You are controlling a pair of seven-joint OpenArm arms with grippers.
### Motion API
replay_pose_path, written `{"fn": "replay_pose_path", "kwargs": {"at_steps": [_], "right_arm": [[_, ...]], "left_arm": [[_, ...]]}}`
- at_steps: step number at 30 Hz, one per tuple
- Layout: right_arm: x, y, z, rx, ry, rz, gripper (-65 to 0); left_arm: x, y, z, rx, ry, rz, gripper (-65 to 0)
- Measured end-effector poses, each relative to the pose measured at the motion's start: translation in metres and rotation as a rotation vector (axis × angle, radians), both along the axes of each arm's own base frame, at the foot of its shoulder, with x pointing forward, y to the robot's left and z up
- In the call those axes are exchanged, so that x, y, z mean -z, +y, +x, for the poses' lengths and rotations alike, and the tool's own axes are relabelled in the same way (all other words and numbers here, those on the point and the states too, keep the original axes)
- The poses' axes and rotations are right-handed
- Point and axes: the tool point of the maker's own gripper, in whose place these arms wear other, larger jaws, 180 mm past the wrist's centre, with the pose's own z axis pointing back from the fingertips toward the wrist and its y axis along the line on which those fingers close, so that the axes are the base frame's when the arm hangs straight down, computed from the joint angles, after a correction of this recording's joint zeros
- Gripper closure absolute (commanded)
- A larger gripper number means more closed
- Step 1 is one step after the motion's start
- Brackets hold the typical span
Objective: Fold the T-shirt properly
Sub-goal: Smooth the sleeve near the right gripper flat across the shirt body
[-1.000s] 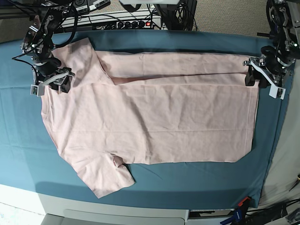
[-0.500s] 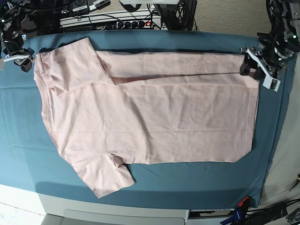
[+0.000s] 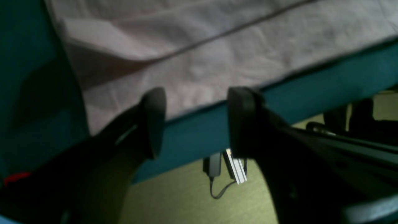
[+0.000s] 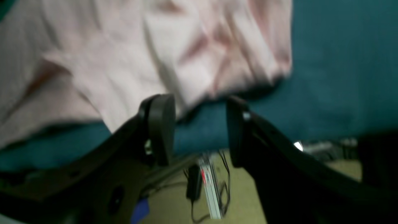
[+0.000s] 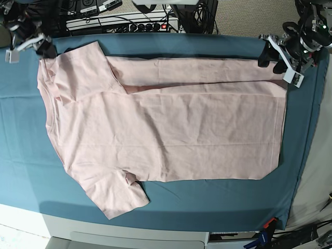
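Note:
The T-shirt [image 5: 166, 129] lies flat on the teal table cloth [image 5: 218, 199], pale pink and plain side up. Its far long edge is folded over toward the middle, and one sleeve [image 5: 116, 194] sticks out at the near left. My left gripper [image 5: 277, 59] hovers open by the shirt's far right corner. In the left wrist view its fingers [image 3: 154, 121] are empty, with the T-shirt [image 3: 217, 56] beyond them. My right gripper [image 5: 28, 45] hangs open just off the far left corner, near the collar. The right wrist view shows the gripper [image 4: 199, 130] empty above the T-shirt's edge [image 4: 155, 56].
Electronics, a power strip and cables [image 5: 129, 23] sit just beyond the table's far edge. A white table rim [image 5: 129, 236] runs along the near side. Floor with a cable and adapter [image 3: 217, 168] shows past the cloth edge in the wrist views.
Both grippers have left the shirt. The right one rose from the shoulder area to the far left corner. The left one drifted from the right hem toward the far edge.

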Motion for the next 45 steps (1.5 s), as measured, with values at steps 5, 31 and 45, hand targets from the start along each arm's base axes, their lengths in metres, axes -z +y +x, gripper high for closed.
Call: {"fn": "replay_pose_path", "kwargs": {"at_steps": [5, 31, 45], "right_arm": [[0.012, 0.013, -0.008, 0.055, -0.012, 0.041, -27.5], [0.042, 0.080, 0.018, 0.039, -0.055, 0.160, -14.2], [0.020, 0.099, 0.052, -0.043, -0.171, 0.232, 0.0]], "left_arm": [[0.000, -0.001, -0.001, 0.001, 0.003, -0.003, -32.6], [0.003, 0.008, -0.004, 0.050, 0.027, 0.066, -32.6], [0.003, 0.008, -0.004, 0.050, 0.026, 0.066, -32.6]]}}
